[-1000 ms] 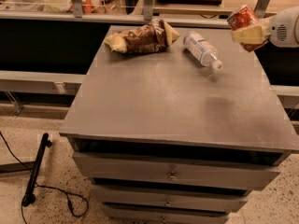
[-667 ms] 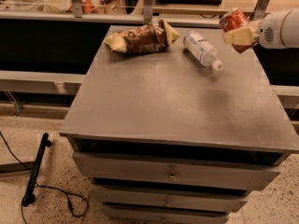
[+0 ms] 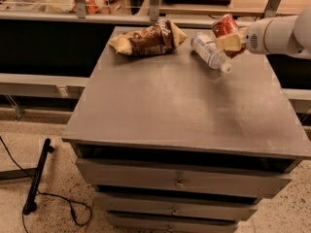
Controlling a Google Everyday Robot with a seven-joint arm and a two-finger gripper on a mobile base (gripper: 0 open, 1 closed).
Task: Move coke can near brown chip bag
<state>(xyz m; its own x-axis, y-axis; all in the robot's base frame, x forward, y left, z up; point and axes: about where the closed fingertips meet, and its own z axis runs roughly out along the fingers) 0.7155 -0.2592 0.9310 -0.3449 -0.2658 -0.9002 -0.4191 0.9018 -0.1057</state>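
The brown chip bag (image 3: 147, 39) lies at the far left of the grey cabinet top (image 3: 180, 106), wrinkly with tan-yellow edges. My gripper (image 3: 229, 39) reaches in from the right on a white arm and is shut on the red coke can (image 3: 225, 27), holding it tilted in the air above the far right part of the top. The can hangs just right of a clear water bottle (image 3: 210, 52) lying on its side, well to the right of the bag.
The cabinet has drawers (image 3: 180, 181) facing me. A railing and shelf (image 3: 146, 13) run behind the far edge. A black cable and stand (image 3: 36, 178) lie on the floor to the left.
My gripper has carried the coke can leftward, from beyond the right edge to over the top beside the water bottle. The bag and bottle have not moved.
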